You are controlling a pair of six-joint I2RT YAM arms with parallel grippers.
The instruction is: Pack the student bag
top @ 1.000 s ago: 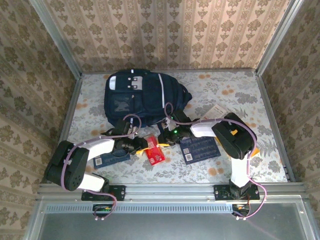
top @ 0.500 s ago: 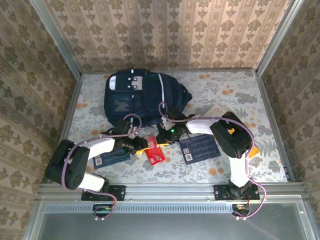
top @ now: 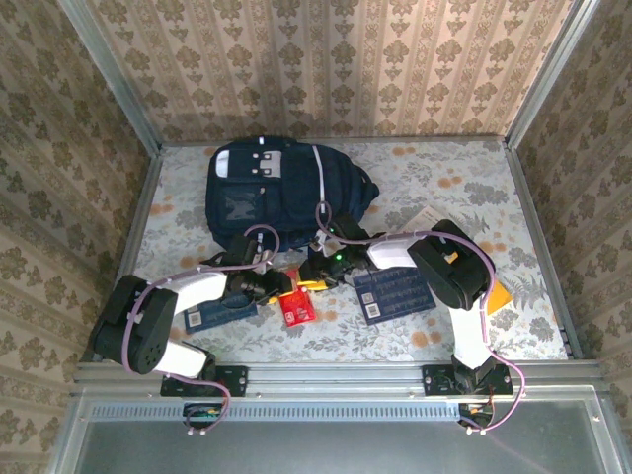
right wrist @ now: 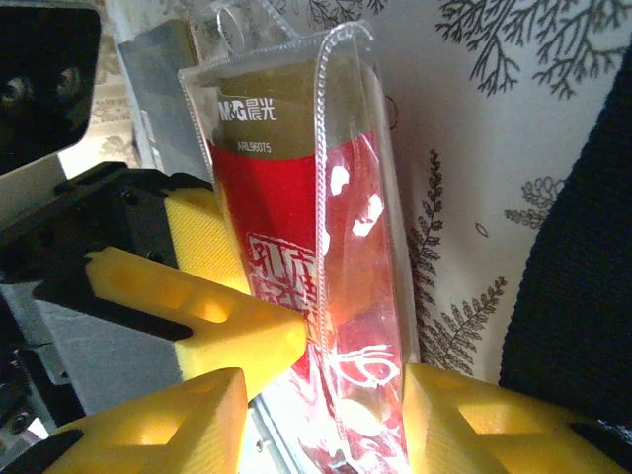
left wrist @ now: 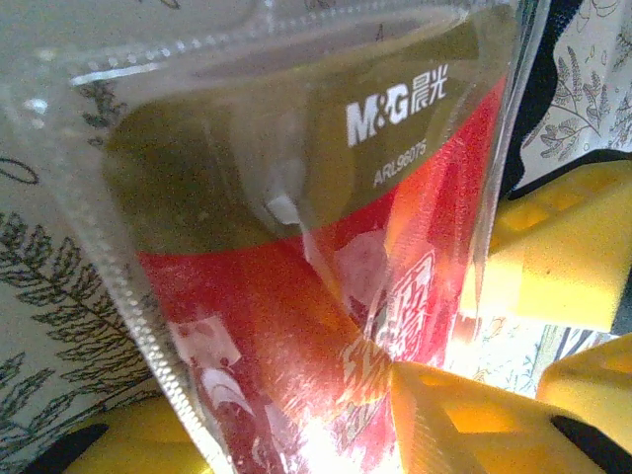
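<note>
The student bag [top: 276, 193], a navy backpack with white stripes, lies flat at the back left of the table. In front of it a red stationery packet in a clear sleeve [top: 296, 307] hangs between both grippers. My left gripper [top: 275, 286] is shut on the packet [left wrist: 326, 247], its yellow fingers [left wrist: 464, 415] pinching the lower part. My right gripper [top: 318, 276] faces it from the right. Its jaws [right wrist: 326, 395] stand open around the packet [right wrist: 296, 227], with a gap on the left side. The bag's dark fabric [right wrist: 583, 296] fills the right edge.
A navy printed booklet [top: 395, 291] lies right of the grippers and another [top: 212, 314] lies under the left arm. A white card [top: 427, 217] and an orange item [top: 499, 296] sit by the right arm. Metal rails and patterned walls enclose the table.
My right gripper has opened and let go of the red packet. The packet has shifted slightly left at its lower end, still in the left gripper. The right arm shifted slightly left.
</note>
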